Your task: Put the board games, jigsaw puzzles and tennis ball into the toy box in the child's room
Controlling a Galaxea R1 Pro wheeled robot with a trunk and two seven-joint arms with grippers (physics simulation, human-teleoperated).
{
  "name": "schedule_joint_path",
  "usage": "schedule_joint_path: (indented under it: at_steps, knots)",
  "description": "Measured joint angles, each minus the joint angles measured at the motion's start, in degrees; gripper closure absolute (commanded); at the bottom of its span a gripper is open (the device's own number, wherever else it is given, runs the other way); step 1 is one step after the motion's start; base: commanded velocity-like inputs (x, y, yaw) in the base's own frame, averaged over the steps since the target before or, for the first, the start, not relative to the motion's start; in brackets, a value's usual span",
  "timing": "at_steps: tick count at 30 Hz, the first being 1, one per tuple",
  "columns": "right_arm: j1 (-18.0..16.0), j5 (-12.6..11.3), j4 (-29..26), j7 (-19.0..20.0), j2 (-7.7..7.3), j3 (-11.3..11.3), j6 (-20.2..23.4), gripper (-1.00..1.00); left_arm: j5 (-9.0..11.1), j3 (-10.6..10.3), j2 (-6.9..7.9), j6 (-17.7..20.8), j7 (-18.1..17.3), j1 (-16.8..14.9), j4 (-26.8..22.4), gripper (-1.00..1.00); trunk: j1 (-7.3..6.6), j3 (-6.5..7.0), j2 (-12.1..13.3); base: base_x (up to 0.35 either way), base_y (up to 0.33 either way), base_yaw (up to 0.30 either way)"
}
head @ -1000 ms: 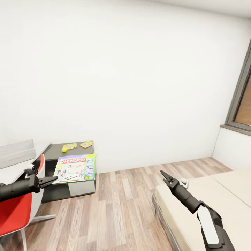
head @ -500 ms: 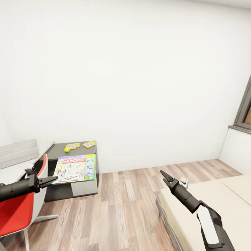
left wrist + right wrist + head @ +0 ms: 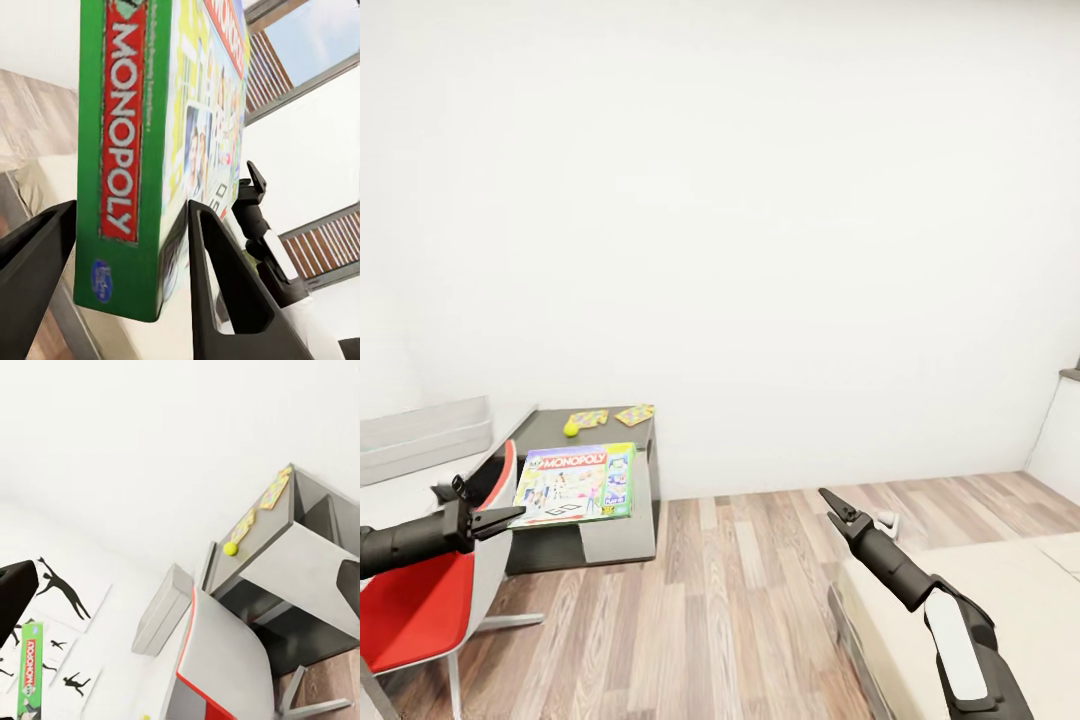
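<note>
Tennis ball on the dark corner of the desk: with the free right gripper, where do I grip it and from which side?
Take the tennis ball across its middle, coming straight down from above. It is round, so any axis works, but it rests on the table with a jigsaw puzzle close beside it. The right gripper looks free; a side approach would probably roll it.

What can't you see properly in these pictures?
- Toy box: head view, its inside is hidden by its own wall, left end cut off by the picture edge.
- Jigsaw puzzles: head view, too small to see single pieces.
- Bed: head view, mostly cut off by the edge and covered by the right arm.
</note>
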Motion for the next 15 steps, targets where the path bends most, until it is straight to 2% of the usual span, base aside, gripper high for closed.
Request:
schedule_joint_path:
  at_steps: [7,12,15]
  knots:
    - [0.0,0.0,0.1,0.0,0.0,0.0,0.0,-1.0,0.2,0.2,0.05,0.1,-0.7,0.0,0.0,1.0,0.01,0.0,0.0,0.051,0.0,0.286]
    - [0.0,0.0,0.1,0.0,0.0,0.0,0.0,-1.0,-0.1,1.1,0.08,0.0,-4.0,0.0,0.0,1.0,0.01,0.0,0.0,0.005,0.0,0.288]
    - [0.0,0.0,0.1,0.0,0.0,0.0,0.0,-1.0,-0.4,1.2,0.09,0.0,-4.6,0.0,0.0,1.0,0.01,0.0,0.0,0.001,0.0,0.288]
